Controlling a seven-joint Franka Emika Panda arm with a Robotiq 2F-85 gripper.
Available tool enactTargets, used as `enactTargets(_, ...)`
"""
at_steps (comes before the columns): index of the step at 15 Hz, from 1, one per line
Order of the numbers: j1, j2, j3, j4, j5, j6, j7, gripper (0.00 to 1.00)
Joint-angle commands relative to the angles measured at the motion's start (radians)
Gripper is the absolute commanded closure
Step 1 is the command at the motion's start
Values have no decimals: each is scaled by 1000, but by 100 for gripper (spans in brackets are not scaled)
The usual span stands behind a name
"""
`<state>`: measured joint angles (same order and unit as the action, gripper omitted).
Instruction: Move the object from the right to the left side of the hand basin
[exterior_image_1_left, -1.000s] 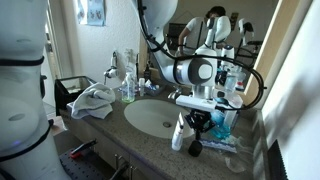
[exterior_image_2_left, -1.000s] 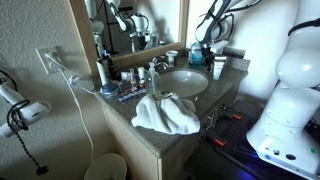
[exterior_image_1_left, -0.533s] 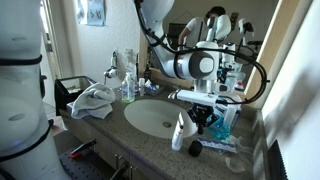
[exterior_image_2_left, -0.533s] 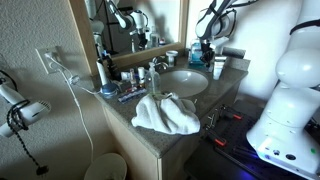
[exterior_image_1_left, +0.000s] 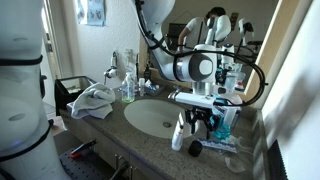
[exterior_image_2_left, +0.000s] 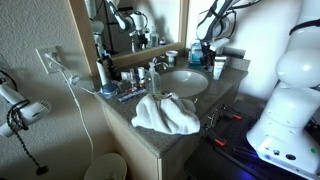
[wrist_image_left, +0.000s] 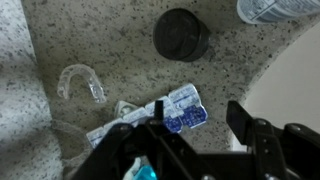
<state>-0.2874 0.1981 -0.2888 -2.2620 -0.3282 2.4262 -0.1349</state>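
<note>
Now the gripper (wrist_image_left: 198, 116), shut a sec ago, gapes wide & empty over the blister pack (wrist_image_left: 183, 110); pickup prob next.

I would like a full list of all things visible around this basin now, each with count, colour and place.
hand basin: one, white, sunk in the counter.
counter: one, speckled grey-brown, around the basin.
towel: one, white, heaped on the counter beside the basin.
bottle: one, white, upright by the gripper.
round cap: one, black, on the counter.
packet: one, blue and white, flat under the gripper.
plastic pieces: two, clear, beside the packet.
hair dryer: one, white, on the wall.
gripper: one, black, jaws open, holding nothing.
</note>
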Motion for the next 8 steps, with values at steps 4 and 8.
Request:
enactTargets(4,23,17,-16,-27,-85,55,108,0)
enactTargets(8,38,40,-30,-25,-157,87,189,0)
